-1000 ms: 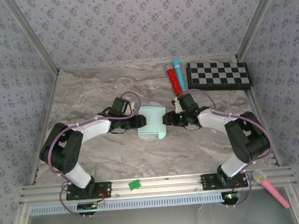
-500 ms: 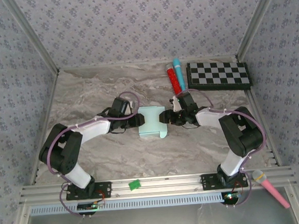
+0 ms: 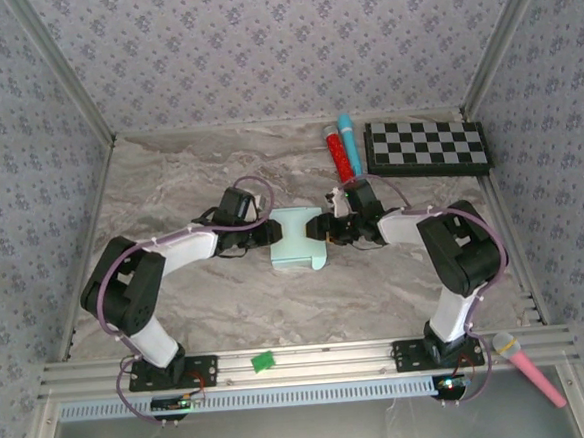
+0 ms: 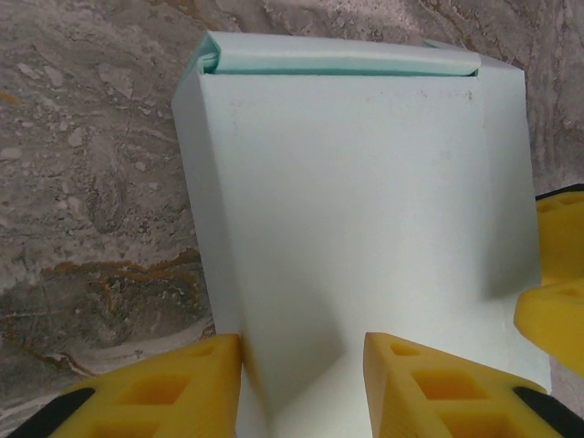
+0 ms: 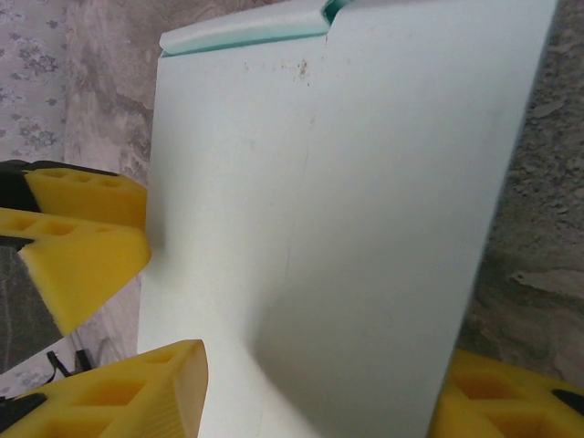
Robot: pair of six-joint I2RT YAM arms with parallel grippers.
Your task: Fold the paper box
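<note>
paper box (image 3: 298,241) pinched narrow by left gripper (image 4: 301,356), clasped wide by right gripper (image 5: 319,365); card crushed if squeezed harder

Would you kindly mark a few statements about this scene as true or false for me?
The paper box sits between the left gripper and right gripper. True.
The checkerboard lies at the far left. False: it is at the far right.
The paper box is a flat sheet. False: its sides are folded up.
A red tube lies beside the checkerboard. True.
The pink microphone lies beside the paper box. False: it rests on the near rail.
</note>
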